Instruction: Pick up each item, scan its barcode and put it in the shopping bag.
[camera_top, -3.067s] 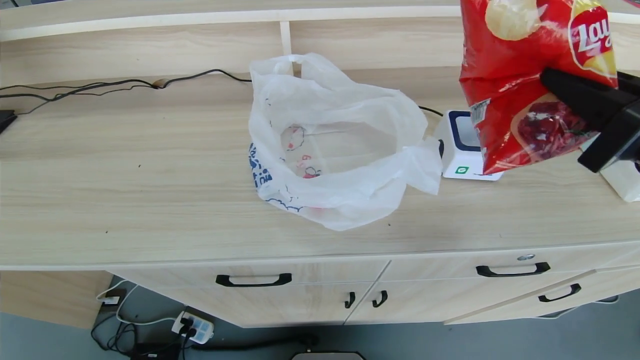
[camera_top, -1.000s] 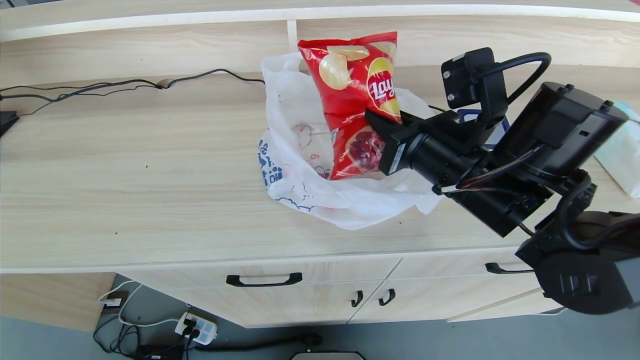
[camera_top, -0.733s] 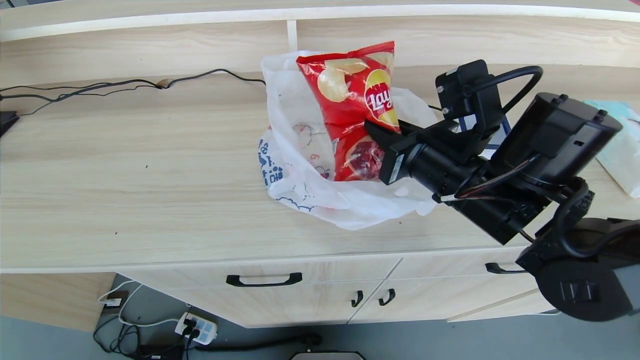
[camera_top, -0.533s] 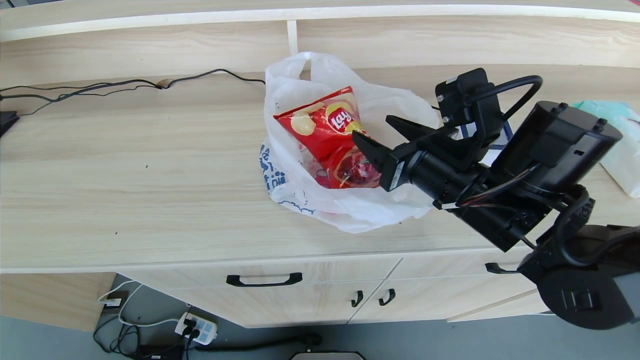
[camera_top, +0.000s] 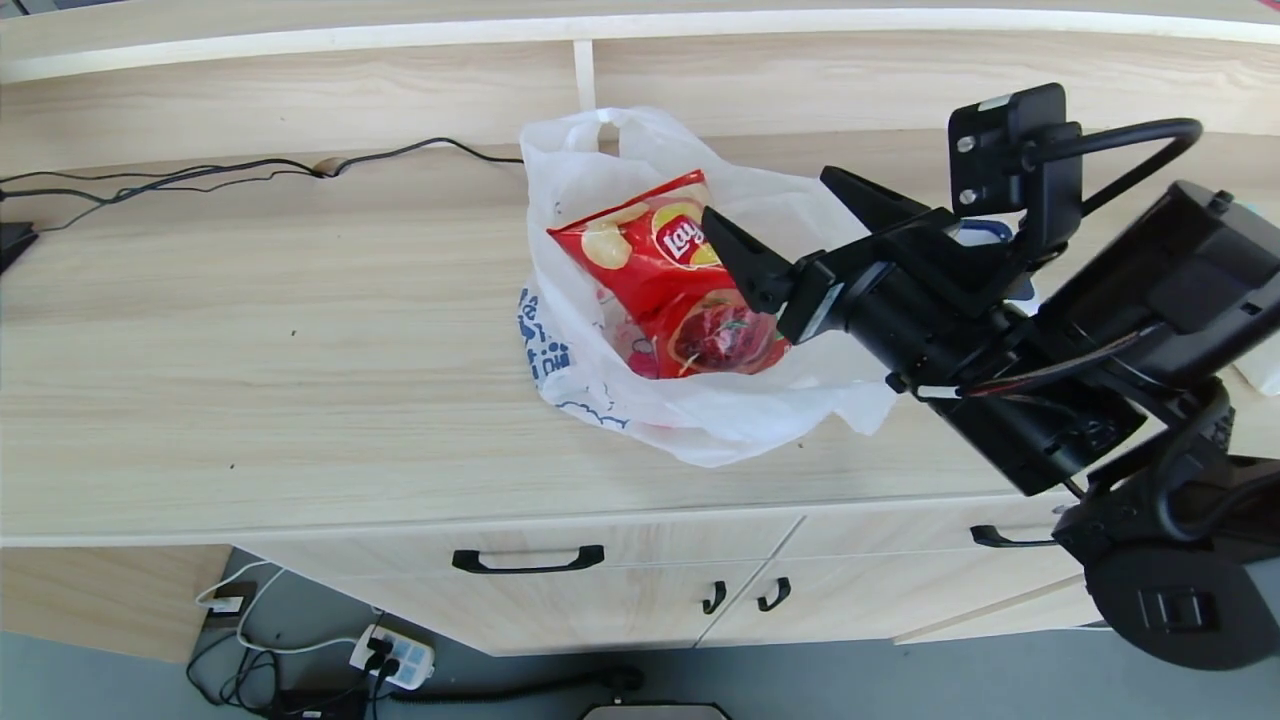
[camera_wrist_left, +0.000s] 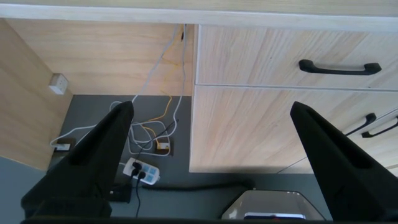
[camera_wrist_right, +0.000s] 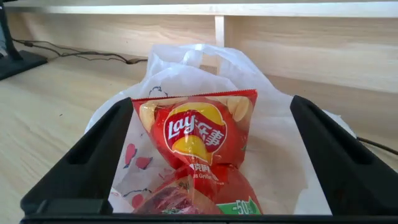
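Note:
A red chip bag (camera_top: 660, 285) lies tilted inside the white plastic shopping bag (camera_top: 720, 430) on the wooden counter. My right gripper (camera_top: 775, 205) hangs open just above and to the right of the bag's mouth, holding nothing. In the right wrist view the chip bag (camera_wrist_right: 199, 134) rests in the shopping bag (camera_wrist_right: 186, 65) below my right gripper (camera_wrist_right: 208, 102), between its spread fingers. My left gripper (camera_wrist_left: 211, 106) is open and empty, low beside the cabinet front and facing the drawers and the floor.
The scanner (camera_top: 985, 230) is mostly hidden behind my right arm. A pale package (camera_top: 1262, 368) lies at the counter's right edge. Black cables (camera_top: 200, 175) run along the back left. A raised ledge (camera_top: 300, 40) bounds the counter's back. A power strip (camera_top: 388, 656) lies on the floor.
My right gripper carried the chip bag from the scanner to over the shopping bag, opened and dropped it in. The gripper has since risen and drawn back to the right.

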